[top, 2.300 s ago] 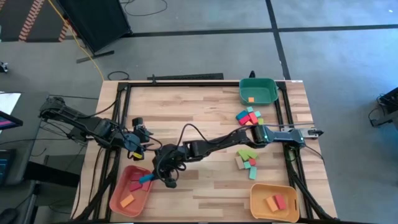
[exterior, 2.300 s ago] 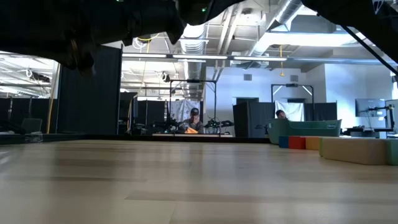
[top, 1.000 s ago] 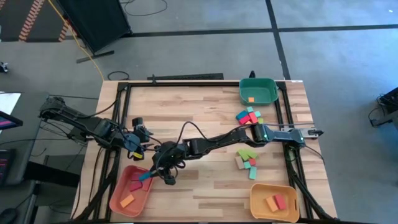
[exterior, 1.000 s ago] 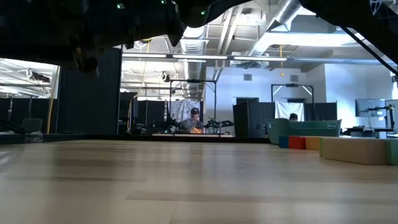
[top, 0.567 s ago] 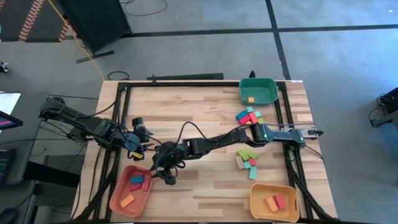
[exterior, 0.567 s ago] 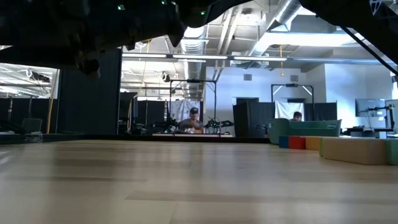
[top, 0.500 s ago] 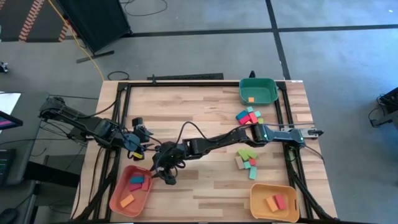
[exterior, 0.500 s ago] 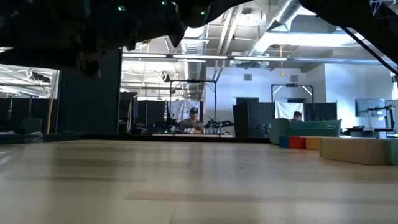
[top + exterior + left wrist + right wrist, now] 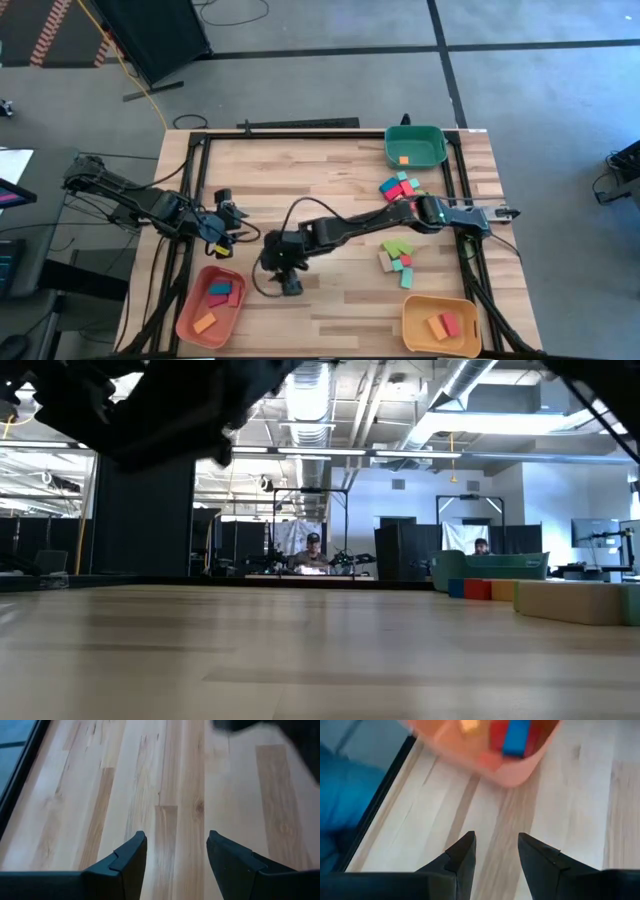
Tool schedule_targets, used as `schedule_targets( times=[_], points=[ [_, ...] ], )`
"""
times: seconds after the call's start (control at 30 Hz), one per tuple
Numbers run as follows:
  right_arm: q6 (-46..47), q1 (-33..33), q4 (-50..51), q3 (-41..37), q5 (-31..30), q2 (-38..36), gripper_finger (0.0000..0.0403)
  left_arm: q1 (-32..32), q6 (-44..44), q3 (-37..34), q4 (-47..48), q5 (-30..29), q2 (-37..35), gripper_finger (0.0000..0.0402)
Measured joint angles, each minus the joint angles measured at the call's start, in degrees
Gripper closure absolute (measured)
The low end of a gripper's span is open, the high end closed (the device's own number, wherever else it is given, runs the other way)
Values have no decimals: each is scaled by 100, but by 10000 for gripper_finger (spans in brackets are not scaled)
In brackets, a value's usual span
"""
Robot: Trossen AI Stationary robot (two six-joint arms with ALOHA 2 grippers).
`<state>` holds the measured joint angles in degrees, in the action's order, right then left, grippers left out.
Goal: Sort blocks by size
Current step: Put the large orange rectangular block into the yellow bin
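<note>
On the left, teal, red and orange blocks (image 9: 222,294) are seen lying in the salmon tray (image 9: 187,322). The left gripper (image 9: 240,234) is held well above the wooden surface (image 9: 300,170), fingers apart and empty. Beside the tray, the right gripper (image 9: 289,286) is stretched across, fingers (image 9: 462,855) apart, nothing held. Further right, loose mixed-colour blocks (image 9: 398,254) are clustered between the green tray (image 9: 415,146) and yellow tray (image 9: 440,325).

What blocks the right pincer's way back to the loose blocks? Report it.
Nothing visible does. The right pincer stands open and empty beside the salmon tray; only bare table lies between it and the loose blocks.
</note>
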<state>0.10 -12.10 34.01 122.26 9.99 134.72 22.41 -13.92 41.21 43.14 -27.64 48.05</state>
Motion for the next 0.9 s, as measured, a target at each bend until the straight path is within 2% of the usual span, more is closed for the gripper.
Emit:
schedule_targets(
  times=[0.17, 0.4, 0.63, 0.83, 0.9],
  points=[
    [-8, -213, 994, 4, -469, -313, 227, 0, 197, 0, -181, 0, 0, 204],
    [341, -292, 1907, -11, -558, -341, 227, 0, 697, 0, -900, -157, 0, 204],
    [527, -294, 1885, -169, -569, -317, 227, 0, 1274, 0, -1691, -177, 0, 204],
    [457, -283, 1731, -164, -637, -322, 227, -157, 1413, 2, -1919, -179, 97, 204],
    [456, -279, 1888, -162, -850, -322, 227, -209, 1415, 2, -1965, -178, 159, 204]
  ],
)
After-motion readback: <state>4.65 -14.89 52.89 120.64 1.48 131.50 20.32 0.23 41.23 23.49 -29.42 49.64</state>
